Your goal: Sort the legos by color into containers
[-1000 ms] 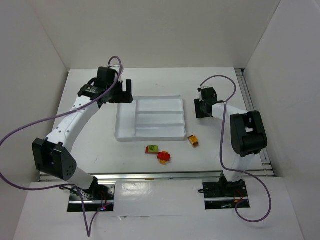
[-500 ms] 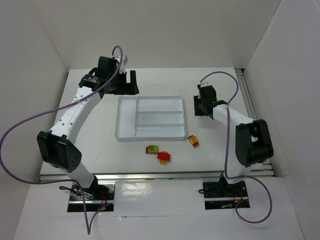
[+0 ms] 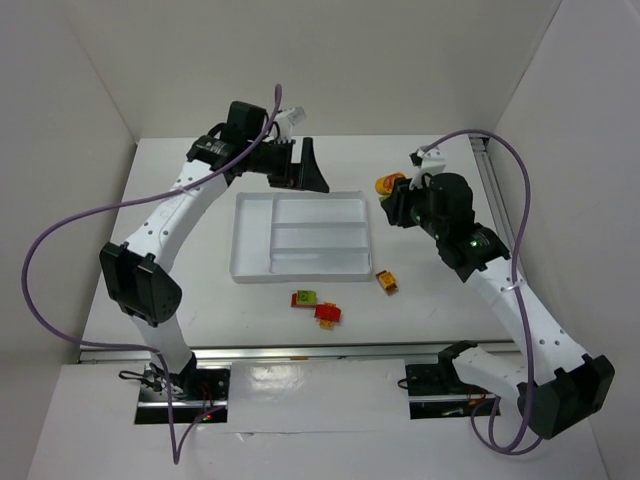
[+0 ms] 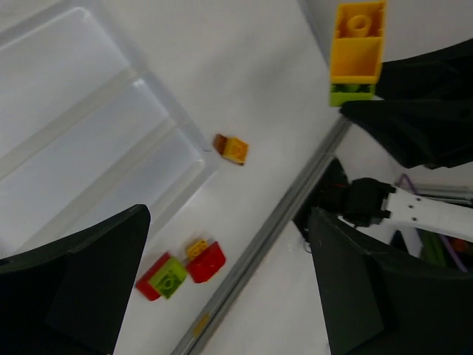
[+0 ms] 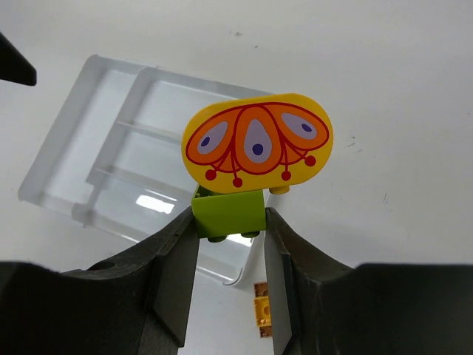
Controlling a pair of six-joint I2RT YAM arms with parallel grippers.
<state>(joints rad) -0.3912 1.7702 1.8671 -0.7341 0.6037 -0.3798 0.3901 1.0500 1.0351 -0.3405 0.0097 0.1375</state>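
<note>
Right wrist view: right gripper (image 5: 230, 224) clenched on a lime green plastic brick (image 5: 228, 213) topped by a yellow oval piece with orange petal print (image 5: 257, 144). It is held off the white table (image 3: 180, 270), beside the far right corner of the translucent white divided plastic tray (image 3: 240, 240). Left gripper (image 3: 305, 172) is spread wide, grasping nothing, at the tray's far edge. On the table near the tray's front edge: red-and-green brick pair (image 3: 304, 298) just beside red-and-yellow brick pair (image 3: 327, 313), and brown-and-yellow brick pair (image 3: 387, 282) apart to the right.
</note>
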